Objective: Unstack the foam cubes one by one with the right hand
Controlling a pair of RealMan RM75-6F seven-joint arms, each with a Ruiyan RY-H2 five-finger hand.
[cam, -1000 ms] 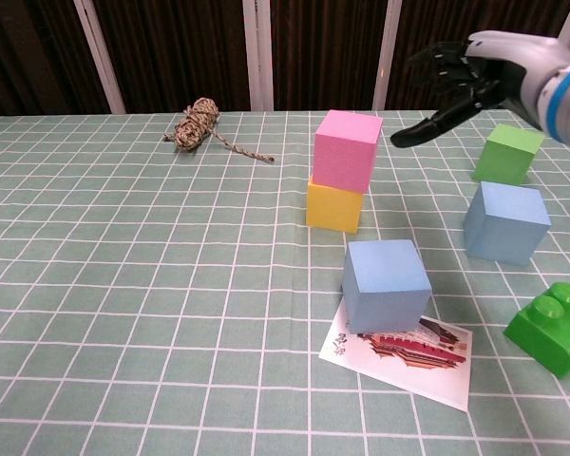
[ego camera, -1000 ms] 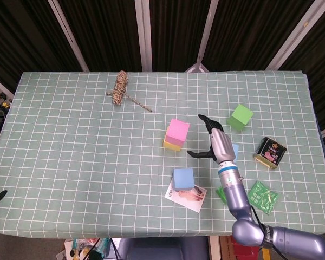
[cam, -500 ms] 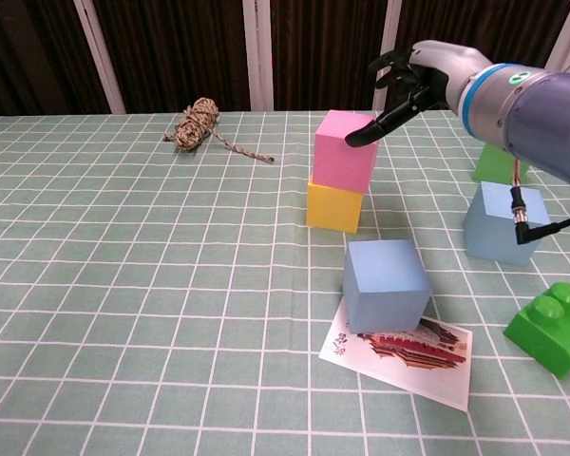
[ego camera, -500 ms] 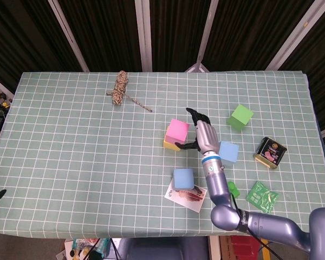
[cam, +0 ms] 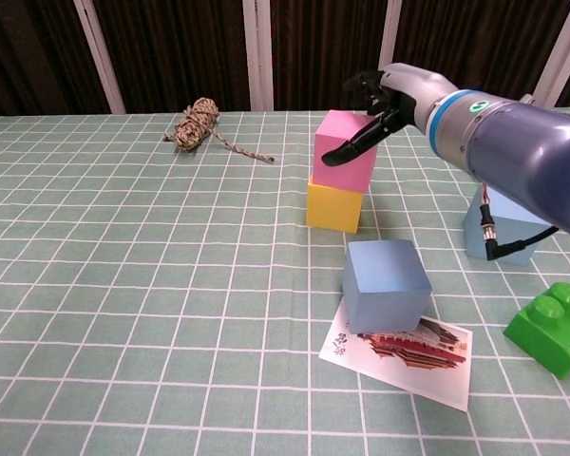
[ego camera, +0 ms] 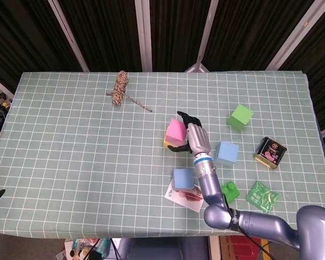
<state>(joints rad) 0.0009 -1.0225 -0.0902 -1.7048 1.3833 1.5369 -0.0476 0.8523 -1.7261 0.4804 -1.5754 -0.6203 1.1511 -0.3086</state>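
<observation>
The robot's right hand [cam: 375, 103] reaches over the pink foam cube [cam: 344, 150], fingers spread and thumb stretched across the cube's front, but whether it actually grips or even touches the cube cannot be told; the left hand is out of sight apart from a dark tip at the head view's left edge. The pink cube sits on a yellow foam cube [cam: 333, 207] mid-worktop [ego camera: 70, 151], the hand hiding part of both from above. A blue foam cube [cam: 386, 284] rests on a printed card [cam: 399, 352], a second blue cube [ego camera: 227, 153] is partly hidden behind the forearm, and a green cube [ego camera: 241, 116] lies farther back.
</observation>
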